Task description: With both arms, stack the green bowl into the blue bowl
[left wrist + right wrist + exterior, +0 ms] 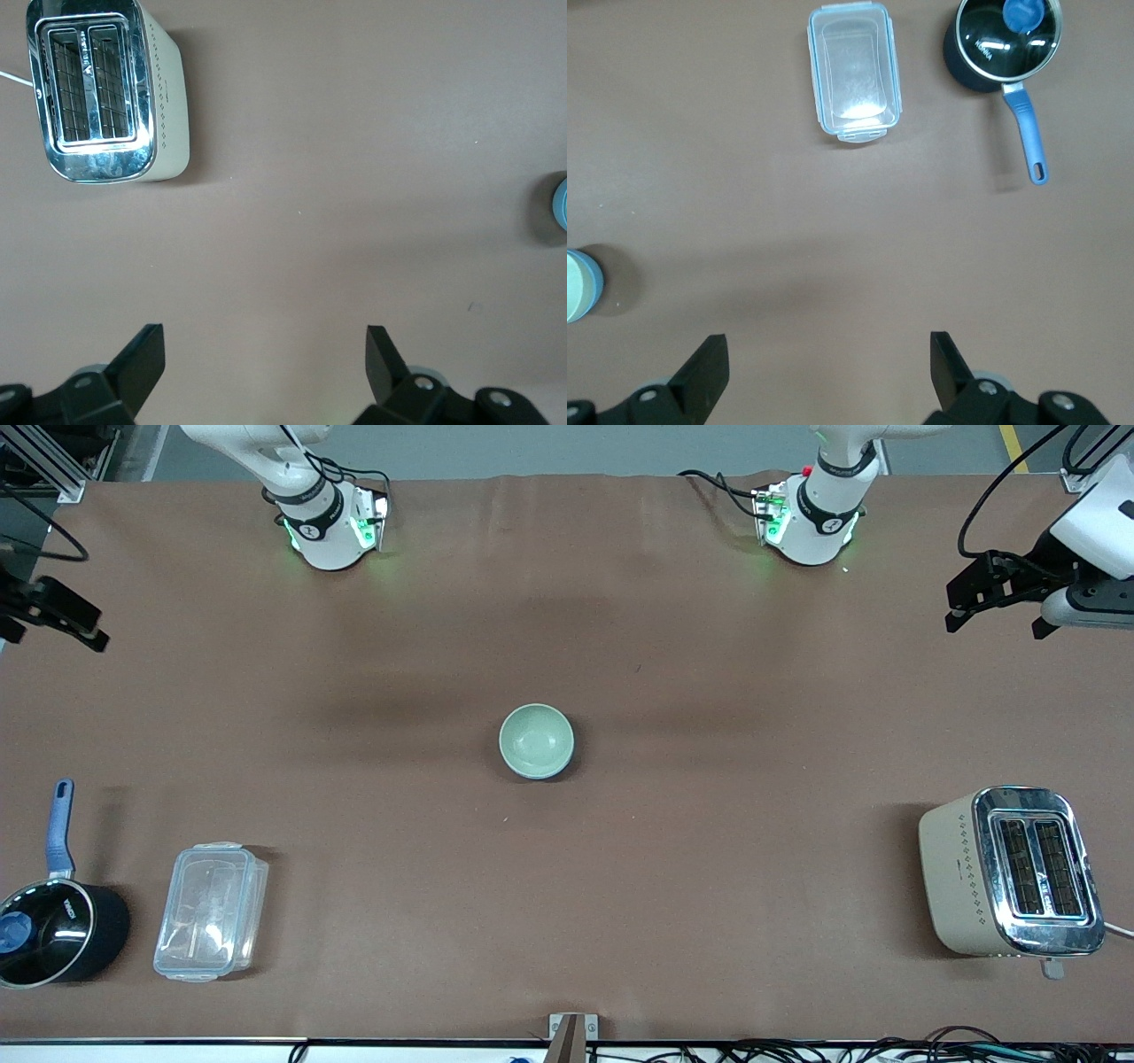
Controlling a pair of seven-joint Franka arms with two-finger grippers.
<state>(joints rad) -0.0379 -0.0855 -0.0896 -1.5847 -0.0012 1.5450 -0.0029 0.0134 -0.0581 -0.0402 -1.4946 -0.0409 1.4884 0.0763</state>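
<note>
The pale green bowl [535, 739] sits nested inside the blue bowl [568, 759] at the middle of the table; only a thin blue edge shows round it. Both bowls show at the edge of the right wrist view, the green bowl [574, 297] inside the blue bowl [598, 285]. A sliver of the blue bowl [560, 204] shows in the left wrist view. My left gripper [994, 615] is open and empty, up over the left arm's end of the table [266, 341]. My right gripper [51, 631] is open and empty over the right arm's end [828, 347]. Both are well away from the bowls.
A cream and chrome toaster [1010, 872] stands near the front camera at the left arm's end. A clear plastic lidded box [211, 911] and a black saucepan with a blue handle [55, 930] stand near the front camera at the right arm's end.
</note>
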